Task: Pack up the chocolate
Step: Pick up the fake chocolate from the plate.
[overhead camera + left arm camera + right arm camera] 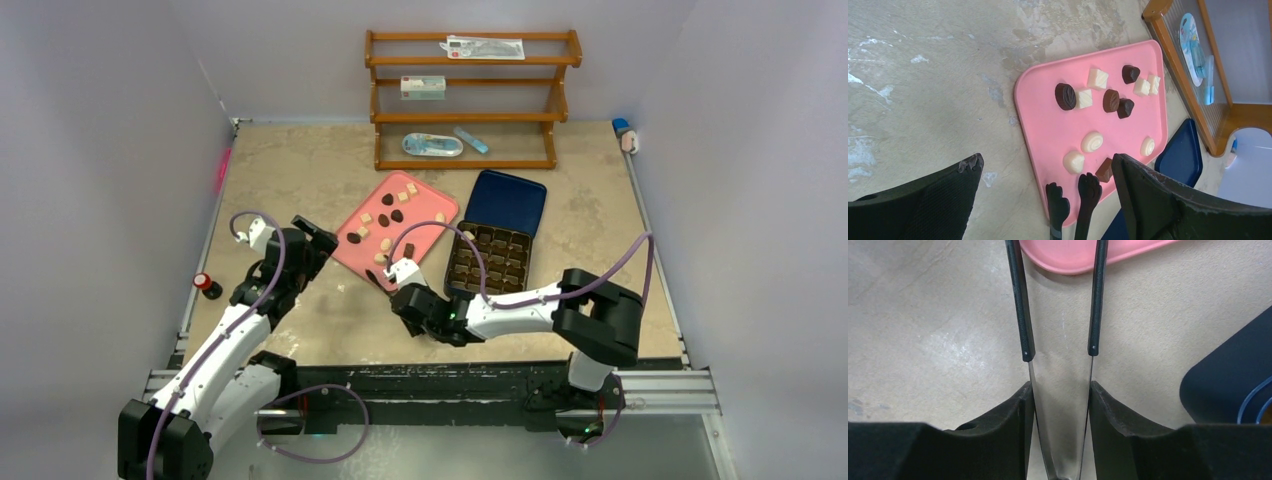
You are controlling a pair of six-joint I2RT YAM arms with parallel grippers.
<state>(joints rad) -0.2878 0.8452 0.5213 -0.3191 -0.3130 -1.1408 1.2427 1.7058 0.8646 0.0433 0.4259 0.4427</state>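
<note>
Right tool holds tongs, tips beside chocolate.

Overhead and close wrist views share the tray.

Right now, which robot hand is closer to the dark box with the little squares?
Right. The right gripper, holding the tongs, sits just left of the box. The left gripper is farther left, on the other side of the pink tray.
</note>
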